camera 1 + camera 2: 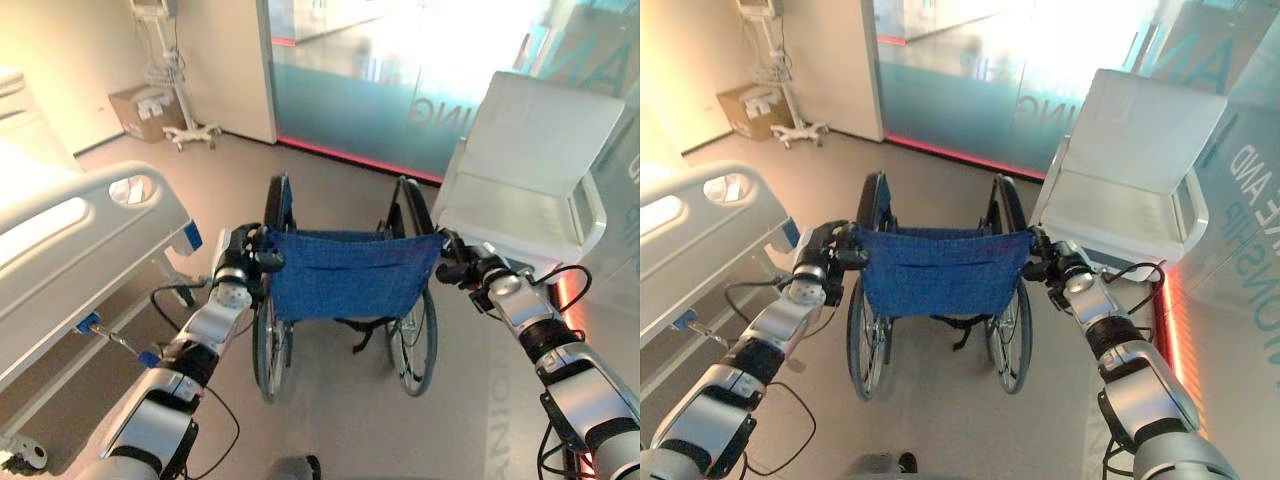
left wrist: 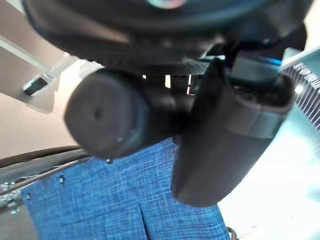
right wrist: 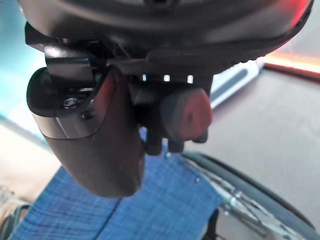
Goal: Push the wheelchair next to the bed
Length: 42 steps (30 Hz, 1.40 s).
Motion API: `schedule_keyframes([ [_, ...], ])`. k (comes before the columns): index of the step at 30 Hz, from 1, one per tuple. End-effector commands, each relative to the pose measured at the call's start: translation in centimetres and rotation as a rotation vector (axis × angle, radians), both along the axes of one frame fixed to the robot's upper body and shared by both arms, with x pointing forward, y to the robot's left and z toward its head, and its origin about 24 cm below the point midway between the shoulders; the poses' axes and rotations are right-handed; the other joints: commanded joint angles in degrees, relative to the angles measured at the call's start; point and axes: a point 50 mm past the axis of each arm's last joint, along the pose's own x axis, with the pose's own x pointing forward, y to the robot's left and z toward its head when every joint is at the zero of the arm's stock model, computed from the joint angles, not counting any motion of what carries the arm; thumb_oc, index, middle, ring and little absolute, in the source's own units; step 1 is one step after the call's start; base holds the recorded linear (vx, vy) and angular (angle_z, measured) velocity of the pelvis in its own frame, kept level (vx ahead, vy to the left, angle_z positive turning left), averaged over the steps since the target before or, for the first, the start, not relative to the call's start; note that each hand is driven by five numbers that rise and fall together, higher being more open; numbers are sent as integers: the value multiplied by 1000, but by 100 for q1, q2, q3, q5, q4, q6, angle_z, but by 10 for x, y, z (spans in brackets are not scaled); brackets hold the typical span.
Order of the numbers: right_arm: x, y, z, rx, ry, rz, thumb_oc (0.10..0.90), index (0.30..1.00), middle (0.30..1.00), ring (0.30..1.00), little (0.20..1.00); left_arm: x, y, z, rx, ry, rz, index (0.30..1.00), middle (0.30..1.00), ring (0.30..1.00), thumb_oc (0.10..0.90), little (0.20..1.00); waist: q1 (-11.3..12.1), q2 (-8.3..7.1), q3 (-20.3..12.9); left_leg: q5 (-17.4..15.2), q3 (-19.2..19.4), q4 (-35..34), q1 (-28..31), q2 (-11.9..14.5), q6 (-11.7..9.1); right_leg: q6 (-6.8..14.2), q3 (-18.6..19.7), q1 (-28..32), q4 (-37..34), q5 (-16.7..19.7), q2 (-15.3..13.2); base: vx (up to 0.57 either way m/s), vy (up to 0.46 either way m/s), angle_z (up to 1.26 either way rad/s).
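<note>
A wheelchair (image 1: pixel 345 275) with a blue cloth backrest and dark wheels stands in the middle of the floor, its back toward me. My left hand (image 1: pixel 240 262) is shut on the wheelchair's left push handle (image 2: pixel 102 120), fingers and thumb curled round the dark grip. My right hand (image 1: pixel 470 268) is shut on the right push handle (image 3: pixel 185 114) in the same way. The white hospital bed (image 1: pixel 70 250) lies at the left, its rail and footboard a short way left of the wheelchair.
A white reclining chair (image 1: pixel 535 175) stands close on the right of the wheelchair. A glass wall with a red floor strip (image 1: pixel 350 155) runs across the back. An equipment stand on wheels (image 1: pixel 180 120) and a cardboard box (image 1: pixel 145 110) sit at the far left corner.
</note>
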Motion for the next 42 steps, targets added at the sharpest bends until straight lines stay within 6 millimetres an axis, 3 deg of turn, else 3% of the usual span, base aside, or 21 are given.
schedule_keyframes([
  [1, 2, 12, 10, -206, -44, 236, 400, 300, 300, 300, 300, -18, 34, -24, 76, 175, -27, 300, 300, 300, 400, 300, 156, 28, 64, -431, 347, 117, 86, 3, -480, -93, -436, -371, -1520, 1892, -100, 393, -227, -12],
  [3, 4, 6, 15, -226, -67, 211, 400, 300, 300, 300, 300, -14, 30, -20, 75, 160, -59, 300, 300, 300, 400, 300, 84, -49, 199, -705, 189, 218, 210, -45, -449, -13, -350, -644, -2478, 2582, -554, 339, -302, 12],
  [6, 5, -3, 20, -248, -92, 172, 400, 300, 300, 300, 300, -13, 16, -23, 69, 139, -105, 300, 300, 300, 400, 300, 98, -69, 250, -921, -122, 420, 145, 23, -506, 44, -91, -670, -3554, 2605, -756, 368, -310, 65],
  [9, 9, -4, 24, -241, -94, 160, 400, 300, 300, 300, 300, -18, 12, -32, 66, 134, -106, 300, 300, 300, 400, 300, 230, -177, 267, -1149, -135, 846, -13, 113, -543, 100, -187, -541, -3308, 2748, -906, 437, -397, 66],
  [13, 10, -7, 30, -205, -75, 164, 400, 300, 300, 300, 300, -28, 18, -41, 63, 165, -77, 300, 300, 300, 400, 300, 285, -305, 181, -1610, -215, 1675, -22, 467, -705, 85, -286, -432, -2908, 2136, -614, 549, -482, 66],
  [15, 10, -4, 29, -186, -59, 178, 400, 300, 300, 300, 300, -37, 25, -50, 49, 200, -56, 300, 300, 300, 400, 300, 277, -352, 114, -1578, -205, 1750, 79, 537, -762, -35, -321, -505, -2764, 2027, -551, 454, -340, 79],
  [17, 10, -3, 27, -212, -29, 226, 400, 300, 300, 300, 300, -50, 31, -65, 30, 251, -28, 300, 300, 300, 400, 300, 235, -327, -57, -1031, -20, 2003, 350, 949, -985, -250, -575, -440, -2774, 1718, -188, 540, -368, 13],
  [19, 10, -8, 26, -230, -21, 222, 400, 300, 300, 300, 300, -52, 30, -68, 11, 260, -33, 300, 300, 300, 400, 300, 181, -245, -142, -947, -28, 2175, 480, 1088, -1095, -334, -539, -375, -2750, 1492, 86, 473, -258, 26],
  [20, 9, -13, 26, -247, -17, 210, 400, 300, 300, 300, 300, -52, 28, -70, -11, 263, -46, 300, 300, 300, 400, 300, 161, -194, -230, -619, 44, 2297, 463, 1103, -1242, -526, -680, -256, -2818, 1304, 336, 298, -149, 34],
  [22, 8, -16, 26, -251, -18, 196, 400, 300, 300, 300, 300, -49, 24, -70, -18, 265, -65, 300, 300, 300, 400, 300, 160, -162, -267, -420, 172, 2305, 355, 1117, -1320, -674, -862, -95, -2884, 1137, 487, 301, -214, 52],
  [23, 9, -17, 27, -252, -20, 190, 400, 300, 300, 300, 300, -47, 22, -68, -17, 264, -74, 300, 300, 300, 400, 300, 186, -161, -260, -425, 145, 2229, 277, 1051, -1313, -697, -910, -11, -2914, 1089, 545, 365, -232, 60],
  [25, 11, -12, 27, -254, -27, 194, 400, 300, 300, 300, 300, -42, 16, -66, -13, 259, -85, 300, 300, 300, 400, 300, 271, -132, -170, -571, -32, 1820, 57, 616, -1210, -651, -848, 149, -2947, 1043, 701, 307, -166, 39],
  [27, 12, -3, 22, -264, -32, 207, 400, 300, 300, 300, 300, -41, 6, -67, -17, 248, -91, 300, 300, 300, 400, 300, 452, -150, 19, -89, 13, 1213, -613, 315, -1164, -693, -684, 745, -3491, 1061, 1011, 309, -177, 16],
  [28, 12, -2, 22, -264, -33, 207, 400, 300, 300, 300, 300, -41, 5, -67, -17, 248, -92, 300, 300, 300, 400, 300, 469, -149, 31, -66, 10, 1198, -662, 307, -1166, -695, -671, 782, -3531, 1063, 1027, 375, -106, -2],
  [29, 13, 5, 18, -271, -41, 219, 400, 300, 300, 300, 300, -43, -1, -70, -21, 244, -95, 300, 300, 300, 400, 300, 613, -98, 105, 341, -113, 854, -1175, 283, -1216, -706, -541, 996, -3803, 1105, 1134, 251, -40, -23],
  [30, 13, 5, 18, -271, -41, 219, 400, 300, 300, 300, 300, -43, -1, -70, -21, 244, -95, 300, 300, 300, 400, 300, 614, -100, 106, 345, -112, 848, -1170, 281, -1217, -706, -541, 998, -3805, 1105, 1133, 592, -5, -51],
  [31, 17, 14, 19, -280, -55, 245, 400, 300, 300, 300, 300, -48, 0, -73, -27, 236, -83, 300, 300, 300, 400, 300, 794, 1, 172, 924, -320, 282, -1672, 414, -1324, -714, -380, 1210, -3876, 1017, 1221, 370, 46, -52],
  [33, 21, 17, 24, -287, -66, 266, 400, 300, 300, 300, 300, -51, 4, -73, -30, 230, -76, 300, 300, 300, 400, 300, 927, 56, 184, 1151, -305, -79, -1823, 476, -1331, -768, -362, 1319, -3673, 784, 1299, 508, 73, -86],
  [36, 25, 17, 29, -288, -70, 289, 400, 300, 300, 300, 300, -53, 9, -73, -30, 227, -70, 300, 300, 300, 400, 300, 987, 64, 163, 967, -65, 70, -1702, 380, -1224, -811, -418, 1354, -3223, 400, 1354, 445, 100, -101],
  [39, 23, 25, 21, -260, -40, 326, 400, 300, 300, 300, 300, -58, 19, -73, -20, 246, -47, 300, 300, 300, 400, 300, 1121, -99, -25, 162, 38, 617, -1542, -35, -694, -584, -426, 1460, -2025, 136, 1234, 563, 157, -20],
  [42, 16, 27, 13, -224, -36, 346, 400, 300, 300, 300, 300, -56, 24, -71, 11, 271, -24, 300, 300, 300, 400, 300, 1018, -213, -266, 82, 148, 67, -901, -342, -447, 55, -554, 1064, -716, 932, 950, 532, 149, -32],
])
